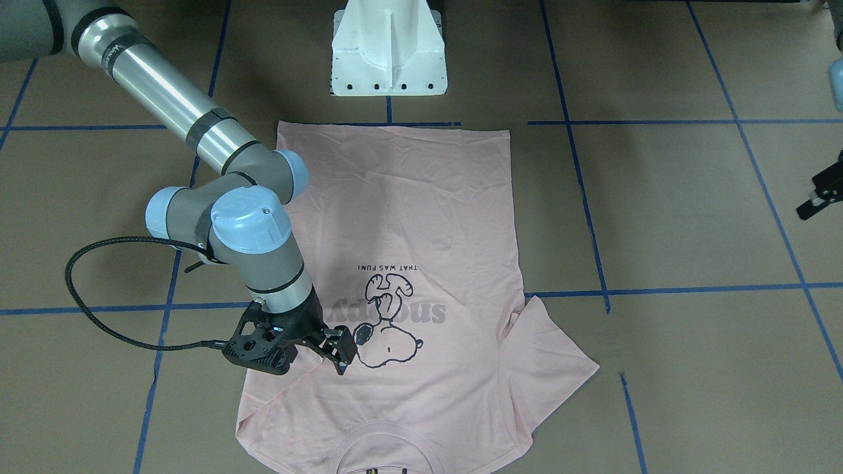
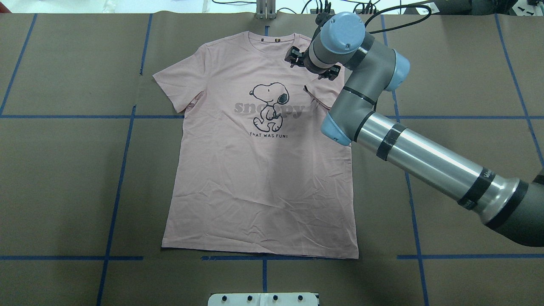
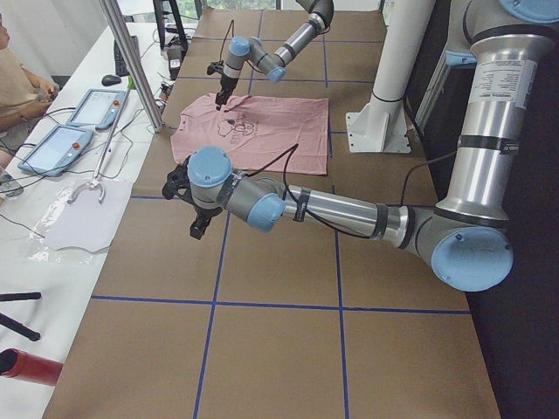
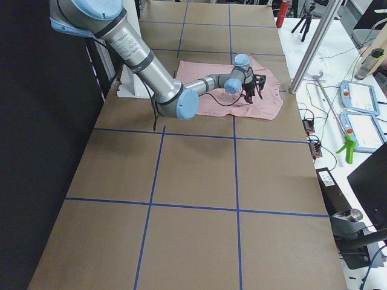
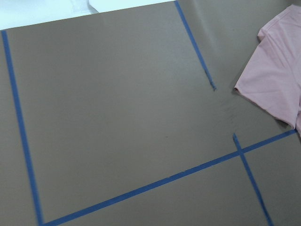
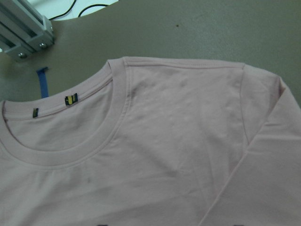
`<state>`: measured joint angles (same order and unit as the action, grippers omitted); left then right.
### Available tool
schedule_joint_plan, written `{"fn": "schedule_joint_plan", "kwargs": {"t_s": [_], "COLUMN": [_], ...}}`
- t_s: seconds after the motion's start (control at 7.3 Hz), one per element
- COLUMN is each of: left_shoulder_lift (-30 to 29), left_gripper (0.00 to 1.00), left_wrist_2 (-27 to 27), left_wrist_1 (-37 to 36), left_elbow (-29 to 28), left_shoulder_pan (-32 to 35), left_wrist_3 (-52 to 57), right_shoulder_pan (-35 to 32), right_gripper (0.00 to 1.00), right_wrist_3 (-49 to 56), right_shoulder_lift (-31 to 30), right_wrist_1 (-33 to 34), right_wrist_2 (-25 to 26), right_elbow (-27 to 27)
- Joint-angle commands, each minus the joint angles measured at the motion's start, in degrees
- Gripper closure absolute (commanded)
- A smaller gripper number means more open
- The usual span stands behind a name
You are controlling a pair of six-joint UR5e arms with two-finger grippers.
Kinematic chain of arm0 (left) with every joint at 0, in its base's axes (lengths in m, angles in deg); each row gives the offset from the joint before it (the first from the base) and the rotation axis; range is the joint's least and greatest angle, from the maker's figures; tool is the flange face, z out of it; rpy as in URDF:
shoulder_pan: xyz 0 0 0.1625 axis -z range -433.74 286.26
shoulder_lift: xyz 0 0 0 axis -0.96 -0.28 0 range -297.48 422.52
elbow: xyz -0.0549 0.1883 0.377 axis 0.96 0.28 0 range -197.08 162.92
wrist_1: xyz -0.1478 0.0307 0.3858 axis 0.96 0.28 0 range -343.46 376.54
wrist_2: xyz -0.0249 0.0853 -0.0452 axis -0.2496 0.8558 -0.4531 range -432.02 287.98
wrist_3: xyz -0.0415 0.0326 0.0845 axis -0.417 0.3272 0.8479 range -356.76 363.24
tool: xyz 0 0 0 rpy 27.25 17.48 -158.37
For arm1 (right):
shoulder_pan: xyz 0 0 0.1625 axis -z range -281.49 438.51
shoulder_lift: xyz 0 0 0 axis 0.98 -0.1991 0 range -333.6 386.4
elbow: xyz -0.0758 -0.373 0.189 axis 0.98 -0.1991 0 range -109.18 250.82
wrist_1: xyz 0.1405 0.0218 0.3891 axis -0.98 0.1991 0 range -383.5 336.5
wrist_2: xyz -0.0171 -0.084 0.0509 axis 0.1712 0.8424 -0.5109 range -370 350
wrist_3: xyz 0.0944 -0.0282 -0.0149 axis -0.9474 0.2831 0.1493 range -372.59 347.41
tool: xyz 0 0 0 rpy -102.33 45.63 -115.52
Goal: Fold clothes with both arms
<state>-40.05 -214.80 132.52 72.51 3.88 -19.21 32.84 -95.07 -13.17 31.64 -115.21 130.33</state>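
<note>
The pale pink T-shirt [image 2: 255, 178] lies flat on the brown table, print up, with its collar [image 2: 267, 36] at the far edge. It also shows in the front view [image 1: 428, 217]. The sleeve on the robot's right is folded in over the chest, and the other sleeve [image 5: 277, 80] lies spread out. My right gripper [image 1: 341, 359] hovers over the folded sleeve by the shoulder [image 6: 244, 94]. It looks open and holds no cloth. My left gripper [image 1: 816, 197] is well off to the side over bare table. It is open.
The white pedestal base [image 1: 388, 52] stands at the robot's edge, just behind the shirt's hem. Blue tape lines [image 2: 123, 170] grid the brown table. An aluminium post [image 6: 23, 28] stands beyond the collar. Tablets [image 3: 52, 148] lie on the operators' side bench.
</note>
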Motion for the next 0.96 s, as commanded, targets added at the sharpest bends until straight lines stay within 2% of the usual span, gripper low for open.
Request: {"fn": "schedule_joint_plan", "kwargs": {"t_s": [0.0, 0.14, 0.27, 0.41, 0.55, 0.82], "left_shoulder_lift": [-14.4, -18.1, -20.0, -22.6, -24.2, -25.8], "left_gripper": [0.0, 0.0, 0.0, 0.0, 0.05, 0.26], "left_wrist_2": [15.0, 17.4, 18.0, 20.5, 23.0, 25.3], "left_wrist_1": [1.8, 2.4, 6.6, 14.2, 17.9, 18.2], "left_elbow": [-11.2, -15.6, -19.7, -26.6, -30.5, -31.8], "left_shoulder_pan": [-14.5, -17.6, -18.1, -18.7, -21.2, -23.9], "left_wrist_3": [-19.3, -21.7, -21.8, -22.0, -23.1, -25.6], "right_shoulder_pan": [-6.1, -7.4, -7.6, -7.7, -7.6, -7.6], "right_gripper": [0.0, 0.0, 0.0, 0.0, 0.0, 0.0], "right_wrist_3": [0.3, 0.6, 0.5, 0.5, 0.6, 1.2], "right_shoulder_lift": [-5.1, -11.8, -15.6, -17.2, -17.4, -17.2], "right_wrist_1": [0.1, -0.2, -0.1, -0.3, -0.4, -0.4], "right_wrist_2": [-10.6, -12.5, -13.3, -14.1, -14.0, -13.6], "right_elbow": [7.7, 15.6, 20.6, 22.2, 22.1, 21.7]}}
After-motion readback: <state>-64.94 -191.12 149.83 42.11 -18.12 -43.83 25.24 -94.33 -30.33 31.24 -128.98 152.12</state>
